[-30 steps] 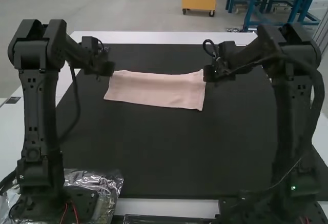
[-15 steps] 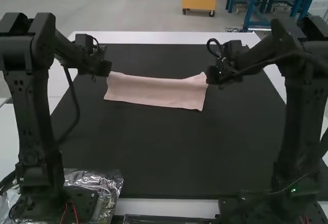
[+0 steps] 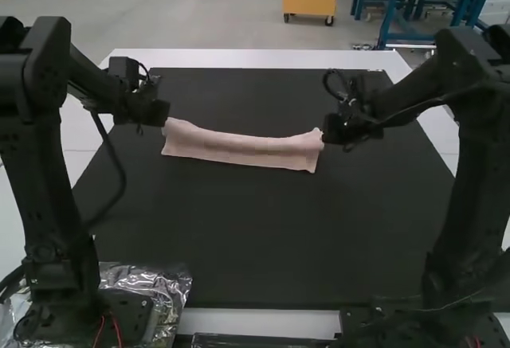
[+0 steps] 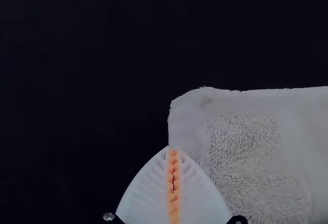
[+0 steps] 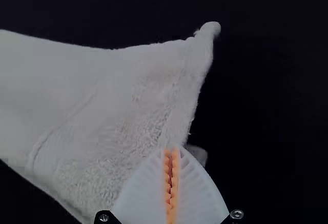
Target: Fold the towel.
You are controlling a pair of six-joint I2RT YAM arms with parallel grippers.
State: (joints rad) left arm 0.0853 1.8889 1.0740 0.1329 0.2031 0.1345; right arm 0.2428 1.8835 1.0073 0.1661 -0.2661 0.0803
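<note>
Your towel (image 3: 239,150) is cloth, with rough looped pile beside smoother bands. Under it, you have a matt black mat (image 3: 255,228), and at its twelve o'clock a smooth white tabletop (image 3: 255,59). Towards seven o'clock, you'll see clear plastic film (image 3: 174,288), crinkled and glossy (easily the shiniest thing here). Your fingers (image 4: 143,201) look like matt, ribbed plastic, their pads (image 4: 173,203) bumpy; the screw (image 5: 237,214) is shiny metal.

I'm seeing the towel (image 3: 239,148) cut off in both wrist views, and the left arm (image 3: 40,141) and right arm (image 3: 474,149) cropped by the high view's edges.
</note>
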